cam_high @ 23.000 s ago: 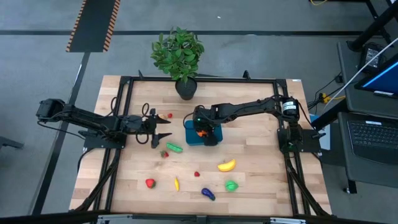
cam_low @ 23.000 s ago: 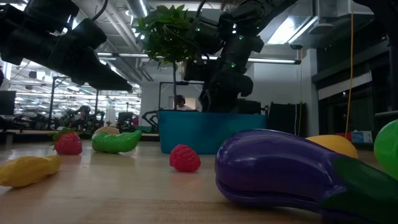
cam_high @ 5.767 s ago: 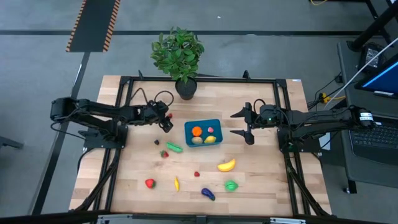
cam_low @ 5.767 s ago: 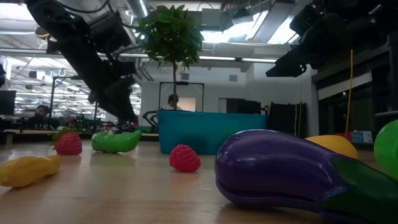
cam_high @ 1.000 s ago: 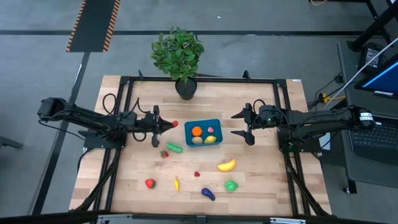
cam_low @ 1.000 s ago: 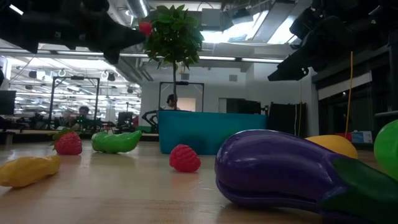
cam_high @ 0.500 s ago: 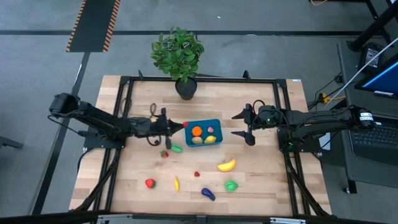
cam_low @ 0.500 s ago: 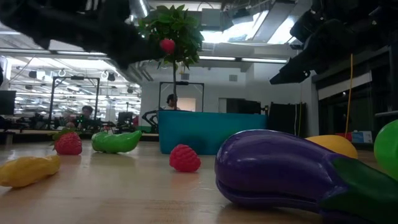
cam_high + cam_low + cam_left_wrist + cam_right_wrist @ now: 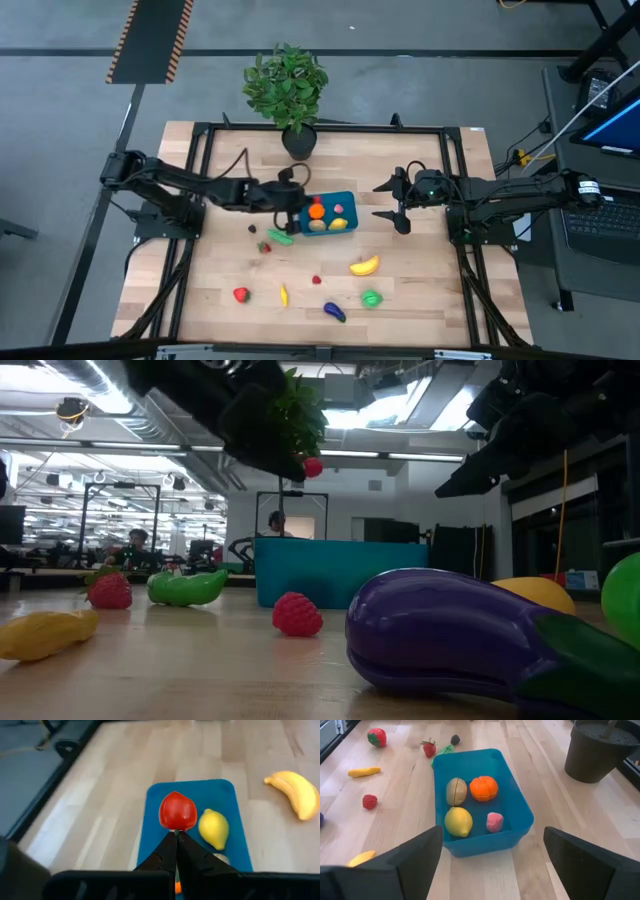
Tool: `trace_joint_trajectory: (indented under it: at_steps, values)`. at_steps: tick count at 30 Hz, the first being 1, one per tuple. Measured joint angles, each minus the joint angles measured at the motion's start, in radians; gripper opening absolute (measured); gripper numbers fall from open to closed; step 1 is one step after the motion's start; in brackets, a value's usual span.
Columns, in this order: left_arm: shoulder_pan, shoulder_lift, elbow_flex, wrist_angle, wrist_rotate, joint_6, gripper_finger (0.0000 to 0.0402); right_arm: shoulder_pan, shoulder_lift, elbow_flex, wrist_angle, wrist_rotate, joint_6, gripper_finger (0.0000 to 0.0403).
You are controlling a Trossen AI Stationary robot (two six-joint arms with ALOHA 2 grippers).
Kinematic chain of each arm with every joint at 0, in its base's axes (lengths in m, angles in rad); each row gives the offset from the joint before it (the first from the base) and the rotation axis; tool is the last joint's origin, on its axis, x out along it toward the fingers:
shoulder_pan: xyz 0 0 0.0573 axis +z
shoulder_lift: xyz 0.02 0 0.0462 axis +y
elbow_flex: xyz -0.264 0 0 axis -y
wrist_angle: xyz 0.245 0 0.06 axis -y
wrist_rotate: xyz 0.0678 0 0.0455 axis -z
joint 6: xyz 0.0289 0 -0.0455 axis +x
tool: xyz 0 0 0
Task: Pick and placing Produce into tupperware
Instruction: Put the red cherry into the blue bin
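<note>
The teal-blue tupperware sits mid-table with an orange, a lemon, a brownish piece and a pink piece inside. My left gripper is over its left end, shut on a small red fruit, which also shows above the container's wall in the low view. To the right of the container my right gripper stands open and holds nothing. More produce lies on the table nearer the front: a banana, an eggplant and a green pod. My left gripper pinches the red fruit at its green stem end, only at the free ends of its two fingers. The fingers come from the table's left and slant downward. The fruit sticks out beyond the fingertips, lifted clear above the tupperware's floor.
A potted plant stands at the far edge behind the container. Strawberries, a raspberry, a yellow piece and a green piece are scattered over the near half of the table. Black frame rails run along the table's edges.
My left gripper has moved toward the table's right edge with the red fruit, from left of the tupperware to over its left end. Its fingers have tipped downward, bringing the fruit lower, and have stayed shut on it.
</note>
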Motion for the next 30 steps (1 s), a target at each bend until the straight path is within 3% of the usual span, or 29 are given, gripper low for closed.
trace_joint_trajectory:
  at_steps: [9,19,30]
  values:
    - [0.041,0.179,0.239,-0.33,0.044,0.038,0.0,0.0,0.0,0.0,-0.031,0.0,0.0,0.0348]
    - [0.074,0.366,0.379,-0.354,0.067,0.104,0.0,0.0,0.0,0.0,-0.042,0.0,0.0,0.0348]
    - [0.126,0.415,0.422,-0.366,0.16,0.135,0.0,0.0,0.0,0.0,-0.044,0.0,0.0,0.0348]
